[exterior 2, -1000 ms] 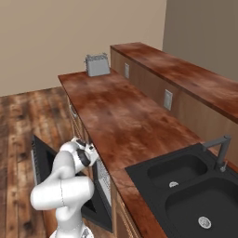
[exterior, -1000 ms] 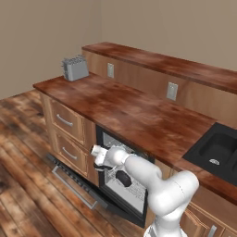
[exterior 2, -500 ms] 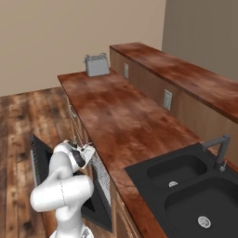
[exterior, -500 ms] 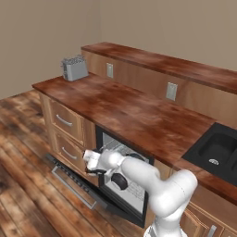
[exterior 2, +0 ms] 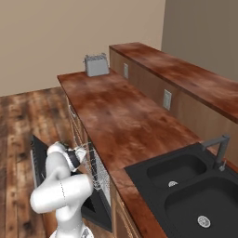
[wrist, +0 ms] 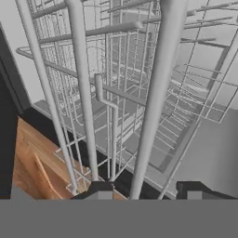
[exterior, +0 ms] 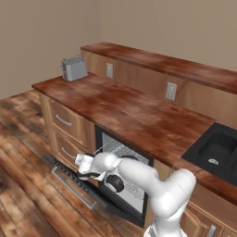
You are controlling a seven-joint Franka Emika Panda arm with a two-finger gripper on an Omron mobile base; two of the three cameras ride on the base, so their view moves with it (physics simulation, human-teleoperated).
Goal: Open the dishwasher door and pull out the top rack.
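Observation:
The black dishwasher door hangs fully open, lying low toward the floor; it also shows as a dark panel left of the arm. The top rack of thin grey wire sits partly out of the open cavity, and its front wires reach out toward the hand. My gripper is at the rack's front edge, above the lowered door. In the hand view one thick rack wire runs down between the fingertips. The gripper stands open around it, with a gap on each side.
Wooden drawers stand left of the dishwasher. A toaster sits at the counter's far end, and a black sink lies to the right. Wood floor spreads in front of the lowered door.
The hand has slid a little outward and down along the rack's front. Its jaws have narrowed around the wire.

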